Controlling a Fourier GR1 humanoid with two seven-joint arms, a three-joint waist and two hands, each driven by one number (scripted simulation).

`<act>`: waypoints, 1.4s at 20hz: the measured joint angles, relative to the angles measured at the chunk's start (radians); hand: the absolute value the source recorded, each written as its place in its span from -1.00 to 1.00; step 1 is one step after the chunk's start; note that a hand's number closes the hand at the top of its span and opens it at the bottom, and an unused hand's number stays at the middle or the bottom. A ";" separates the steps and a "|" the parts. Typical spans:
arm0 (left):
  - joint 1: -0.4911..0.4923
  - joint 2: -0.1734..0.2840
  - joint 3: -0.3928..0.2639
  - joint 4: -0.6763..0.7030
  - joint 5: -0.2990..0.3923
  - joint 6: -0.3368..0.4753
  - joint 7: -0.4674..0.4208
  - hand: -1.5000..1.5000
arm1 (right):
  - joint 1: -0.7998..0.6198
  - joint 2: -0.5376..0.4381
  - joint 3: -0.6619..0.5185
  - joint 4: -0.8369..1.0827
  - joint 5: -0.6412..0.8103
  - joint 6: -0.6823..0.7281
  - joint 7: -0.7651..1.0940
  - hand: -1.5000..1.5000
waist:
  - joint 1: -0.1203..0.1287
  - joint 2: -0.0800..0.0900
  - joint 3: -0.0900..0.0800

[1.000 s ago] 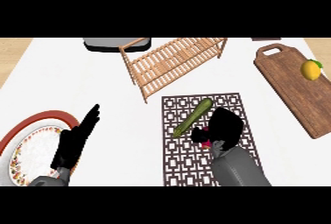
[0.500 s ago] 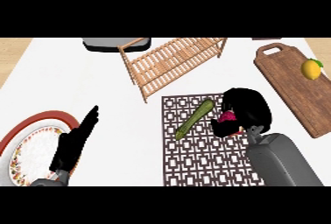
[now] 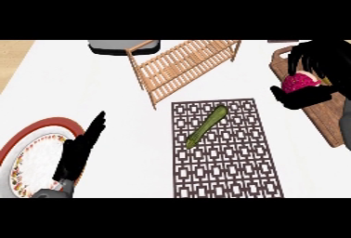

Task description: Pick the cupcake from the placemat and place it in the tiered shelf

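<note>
Now my right hand sits at about two o'clock in the view, fingers and thumb curled round the pink-topped cupcake, which shows between them. The cupcake is off the brown lattice-patterned placemat and held above the far end of the long wooden cutting board at three o'clock. I cannot tell whether anything else lies on the board, since my hand covers most of it.

On the placemat only the slim green cucumber remains, lying aslant with its upper end toward one o'clock. The slatted wooden tiered shelf stands at twelve o'clock, tilted across the white tabletop, and I see nothing on its slats. Behind its left corner is a dark grey pan-like vessel at eleven o'clock, partly cut off by the view's edge; its contents do not show.

My left hand rests at eight o'clock with fingers straight and pressed together, pointing toward one o'clock, lying over the right rim of the round red-rimmed patterned plate, which carries nothing that I can see.

Half a second ago my right hand was over the placemat's upper right corner, beside the cucumber; it has since carried the cupcake up and to the right, clear of the mat. My left hand has not shifted.
</note>
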 measured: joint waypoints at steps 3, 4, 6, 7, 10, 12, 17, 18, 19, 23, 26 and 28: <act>0.005 0.001 0.001 -0.006 -0.002 -0.010 0.000 0.00 | -0.090 -0.013 -0.088 0.036 -0.076 0.024 -0.011 1.00 | 0.004 0.000 -0.001; -0.006 0.001 0.009 0.001 -0.001 -0.014 0.005 0.00 | -0.120 -0.011 -0.101 0.057 -0.084 0.023 -0.012 1.00 | 0.005 0.000 -0.001; -0.015 -0.002 0.015 0.015 -0.002 -0.023 0.001 0.00 | -0.195 0.001 -0.116 0.099 -0.095 0.024 0.006 1.00 | 0.008 0.001 -0.001; -0.021 0.002 0.022 0.016 0.000 -0.032 0.006 0.00 | -0.234 0.003 -0.120 0.131 -0.092 0.019 0.010 1.00 | 0.009 0.002 -0.002; -0.014 -0.002 0.023 0.003 -0.012 -0.034 0.006 0.00 | -0.346 0.017 -0.118 0.243 -0.063 -0.011 0.015 1.00 | 0.016 0.003 -0.002; -0.029 -0.008 0.023 0.016 -0.020 -0.037 0.010 0.00 | -0.427 0.021 -0.115 0.328 -0.037 -0.033 0.013 1.00 | 0.019 0.005 -0.002; -0.046 -0.028 0.021 0.030 -0.034 -0.037 0.009 0.00 | -0.592 0.066 -0.113 0.567 0.029 -0.140 -0.011 1.00 | 0.031 0.009 -0.002; -0.045 -0.028 0.025 0.034 -0.031 -0.044 0.000 0.00 | -0.629 0.073 -0.113 0.615 0.037 -0.149 -0.013 1.00 | 0.033 0.010 -0.002; -0.047 -0.031 0.022 0.029 -0.036 -0.042 0.005 0.00 | -0.651 0.081 -0.110 0.664 0.053 -0.176 -0.030 1.00 | 0.038 0.011 -0.002; -0.046 -0.043 0.020 0.029 -0.044 -0.043 -0.005 0.00 | -0.732 0.107 -0.099 0.836 0.097 -0.245 -0.105 1.00 | 0.046 0.015 -0.002; -0.057 -0.034 0.026 0.019 -0.037 -0.058 0.016 0.00 | -0.786 0.125 -0.092 0.951 0.124 -0.278 -0.151 1.00 | 0.057 0.020 -0.002; -0.066 -0.034 0.026 0.019 -0.039 -0.063 0.021 0.00 | -0.820 0.142 -0.087 1.019 0.141 -0.298 -0.169 1.00 | 0.065 0.023 -0.002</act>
